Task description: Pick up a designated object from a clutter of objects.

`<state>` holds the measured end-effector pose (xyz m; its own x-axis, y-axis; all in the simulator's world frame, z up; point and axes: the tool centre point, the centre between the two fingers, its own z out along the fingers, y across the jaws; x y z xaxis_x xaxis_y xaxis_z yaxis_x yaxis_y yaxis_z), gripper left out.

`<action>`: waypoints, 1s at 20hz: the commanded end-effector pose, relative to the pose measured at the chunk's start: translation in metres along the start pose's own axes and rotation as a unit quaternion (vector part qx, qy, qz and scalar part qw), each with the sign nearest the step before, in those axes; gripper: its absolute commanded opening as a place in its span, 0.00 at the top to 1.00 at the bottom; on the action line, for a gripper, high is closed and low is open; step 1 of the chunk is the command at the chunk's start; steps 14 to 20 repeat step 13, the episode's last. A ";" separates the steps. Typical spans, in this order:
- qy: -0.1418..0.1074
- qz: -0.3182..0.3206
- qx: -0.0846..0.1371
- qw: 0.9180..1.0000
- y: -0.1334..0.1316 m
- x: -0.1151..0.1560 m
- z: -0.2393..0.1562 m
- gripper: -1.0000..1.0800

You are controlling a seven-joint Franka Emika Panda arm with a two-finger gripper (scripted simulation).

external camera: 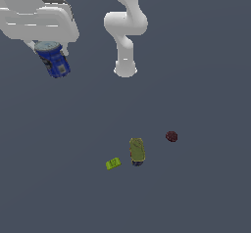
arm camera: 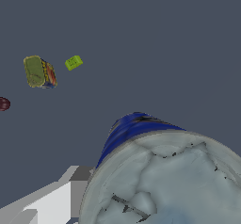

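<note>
— Blue can (external camera: 55, 60) is up in the air, isn't it? It hangs tilted under the white hand (external camera: 49, 51) at the upper part of the exterior view's left, well clear of the grey worktop (external camera: 196, 188).

— Looks that way. The wrist view agrees: the can's pale grey lid (arm camera: 174, 185) fills the near part of the picture, with a strip of blue wall behind it, so the can sits right up against the hand.

— So the hand is pinching it?

— I judge so — the can is off the worktop and nothing else touches it. The fingers themselves are mostly hidden by the can and the arm's white body, so I can't see just where they press.

— And the other things?

— All down on the worktop, well apart from the can: the olive-yellow container (external camera: 137, 151), the small lime-green block (external camera: 113, 163) just beside it, and the dark red lump (external camera: 171, 136) a little further toward the exterior view's right. None of them looks disturbed.

— Then how much is left?

— Very little, I'd say. The pick seems done — the right thing is gripped and raised. What's left, at most, is holding it steady; the tilt hints the grip could slip.
</note>
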<state>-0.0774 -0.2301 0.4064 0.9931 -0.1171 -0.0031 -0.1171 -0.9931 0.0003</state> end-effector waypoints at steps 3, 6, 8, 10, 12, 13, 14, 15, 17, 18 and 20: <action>0.001 0.000 0.000 1.000 0.002 0.006 -0.024 1.00; 0.002 0.000 0.000 1.000 0.003 0.009 -0.033 1.00; 0.002 0.000 0.000 1.000 0.003 0.011 -0.037 1.00; 0.002 0.000 0.000 1.000 0.004 0.011 -0.040 1.00; 0.002 0.000 0.000 1.000 0.004 0.012 -0.041 1.00; 0.002 0.000 0.000 1.000 0.004 0.012 -0.041 1.00; 0.002 0.000 0.000 1.000 0.004 0.012 -0.041 1.00; 0.002 0.000 0.000 1.000 0.004 0.012 -0.041 1.00; 0.002 0.000 0.000 1.000 0.004 0.012 -0.041 1.00; 0.002 0.000 0.000 1.000 0.004 0.012 -0.041 1.00; 0.002 0.000 0.000 1.000 0.004 0.012 -0.041 1.00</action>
